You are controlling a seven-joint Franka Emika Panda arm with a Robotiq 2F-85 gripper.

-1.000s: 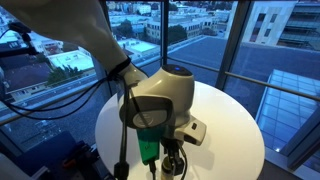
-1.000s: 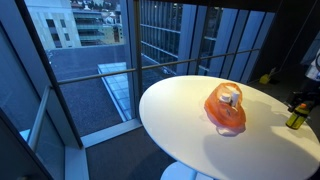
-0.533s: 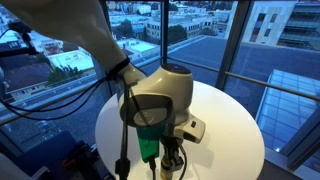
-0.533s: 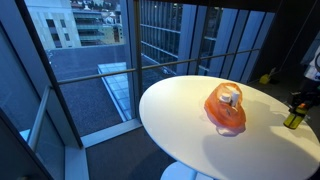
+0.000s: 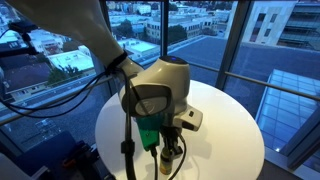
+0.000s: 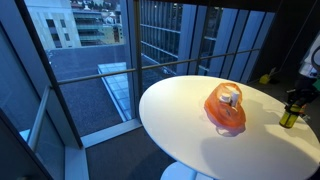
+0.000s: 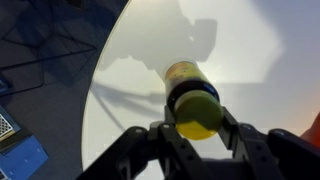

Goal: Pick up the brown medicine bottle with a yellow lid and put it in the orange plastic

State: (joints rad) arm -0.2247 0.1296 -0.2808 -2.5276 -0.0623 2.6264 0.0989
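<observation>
You have gripper [image 7: 197, 128] clamped on bottle [image 7: 186, 74]: grasp done. Left: carry to orange plastic [image 6: 225, 110], release.

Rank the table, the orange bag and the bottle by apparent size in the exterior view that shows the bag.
1. white table, by far the largest
2. orange bag
3. bottle, clearly the smallest

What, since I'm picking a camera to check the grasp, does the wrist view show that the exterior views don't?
Only the wrist view: up close, the claw flanking the yellow lid of the brown medicine bottle. Only an exterior view: the whole orange plastic bag, lying apart from the bottle. Shared: the bottle, the claw and the white round table.
</observation>
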